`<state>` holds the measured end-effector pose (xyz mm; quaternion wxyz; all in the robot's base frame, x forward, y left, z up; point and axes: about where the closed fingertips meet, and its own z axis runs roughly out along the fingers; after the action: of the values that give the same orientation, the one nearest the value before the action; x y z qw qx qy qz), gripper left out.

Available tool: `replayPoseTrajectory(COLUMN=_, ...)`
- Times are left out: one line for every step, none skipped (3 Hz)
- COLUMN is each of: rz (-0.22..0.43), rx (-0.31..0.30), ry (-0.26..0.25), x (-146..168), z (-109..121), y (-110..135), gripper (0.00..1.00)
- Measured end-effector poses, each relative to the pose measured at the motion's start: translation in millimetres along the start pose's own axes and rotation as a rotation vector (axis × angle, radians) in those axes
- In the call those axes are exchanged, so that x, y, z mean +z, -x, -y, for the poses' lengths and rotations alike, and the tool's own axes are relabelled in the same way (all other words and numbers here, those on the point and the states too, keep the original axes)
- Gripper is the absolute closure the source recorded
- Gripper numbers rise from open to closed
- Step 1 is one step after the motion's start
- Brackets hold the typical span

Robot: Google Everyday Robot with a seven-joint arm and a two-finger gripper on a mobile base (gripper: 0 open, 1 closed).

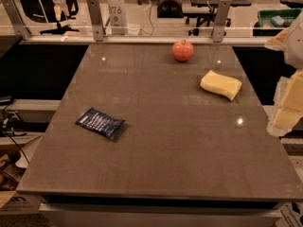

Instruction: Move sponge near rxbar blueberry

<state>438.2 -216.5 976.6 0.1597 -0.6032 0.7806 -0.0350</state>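
Note:
The pale yellow sponge (220, 84) lies on the brown table (156, 145) at the right rear. The dark blue rxbar blueberry (100, 123) lies flat at the left middle, far from the sponge. My gripper (289, 105) is at the right edge of the view, beyond the table's right side, to the right of and slightly nearer than the sponge. It holds nothing that I can see.
A red apple (182, 50) stands at the table's rear, just behind and left of the sponge. A glass barrier with metal posts (96, 19) runs along the far edge. Cables and boxes lie on the floor at the left.

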Motion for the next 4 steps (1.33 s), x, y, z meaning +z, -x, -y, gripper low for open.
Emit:
replayPoseTrajectory(rz=0.000, rx=0.000, ry=0.000, x=0.0, z=0.0, y=0.0, gripper=0.00)
replayPoseTrajectory(rz=0.018, rx=0.021, ry=0.027, x=10.8, z=14.0, y=1.7, gripper=0.00)
replayPoseTrajectory(rz=0.049, rx=0.064, ry=0.048, x=32.1, z=45.2, y=2.8, gripper=0.00)
replayPoseTrajectory(rz=0.095, rx=0.113, ry=0.046, x=53.6, z=79.2, y=1.4, gripper=0.00)
